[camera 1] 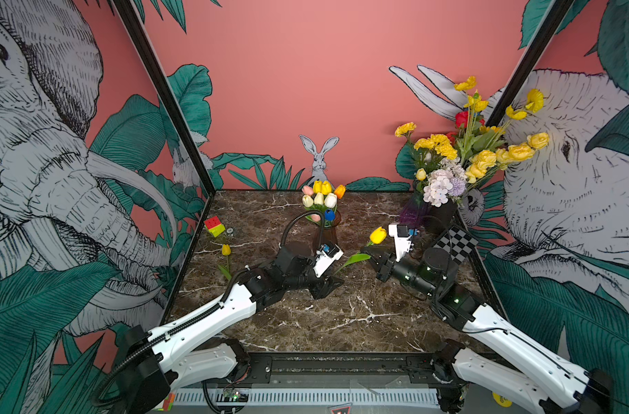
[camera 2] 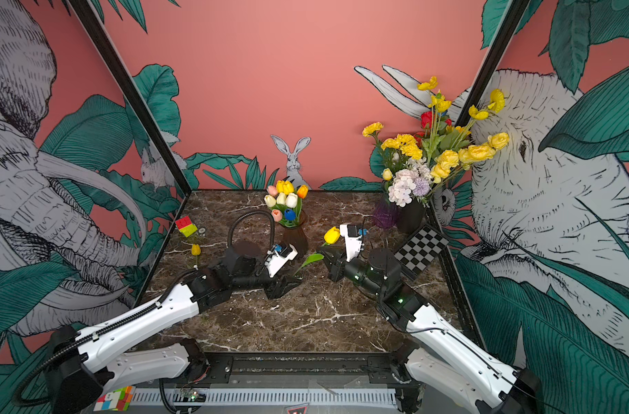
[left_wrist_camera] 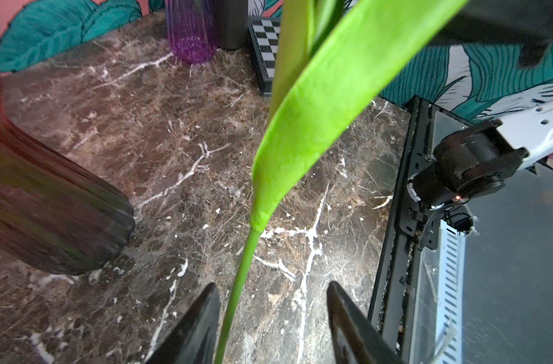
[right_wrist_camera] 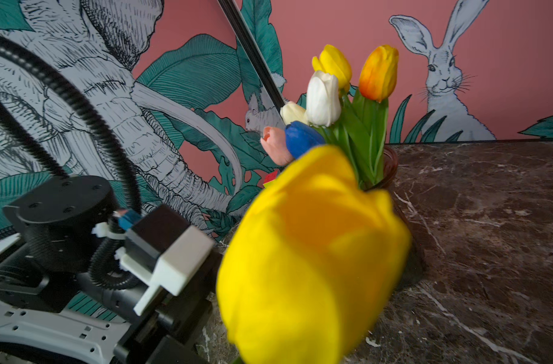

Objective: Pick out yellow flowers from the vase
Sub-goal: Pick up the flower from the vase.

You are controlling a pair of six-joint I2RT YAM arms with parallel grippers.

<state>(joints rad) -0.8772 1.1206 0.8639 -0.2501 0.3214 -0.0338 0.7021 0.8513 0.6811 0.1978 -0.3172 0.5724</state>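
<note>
Left wrist view: a tulip [left_wrist_camera: 300, 141], gripped mid-surface [camera 1: 341, 322] by the closed right hand [camera 1: 372, 255], is straddled by the open left hand [left_wrist_camera: 271, 285]. Another tulip [camera 1: 226, 250] is laid near the left edge; yellows [camera 1: 322, 186] are left in vases [camera 1: 325, 234].

From my seat both arms look alike: the left arm [camera 1: 205, 319] and right arm [camera 1: 513, 344] wear long white shells dotted with small holes and screws, linked by round black motor housings. A ribbed black hose [right_wrist_camera: 79, 102] arches off the left one, and a thinner black cable lies along the right shell. Each wrist carries a white-and-black camera box [camera 1: 329, 256] with a blue plug. Tiny green lights [camera 1: 456, 300] glow on the right arm's black joints. The left hand [left_wrist_camera: 272, 285] ends in two dark, tapered fingers [left_wrist_camera: 199, 324]
</note>
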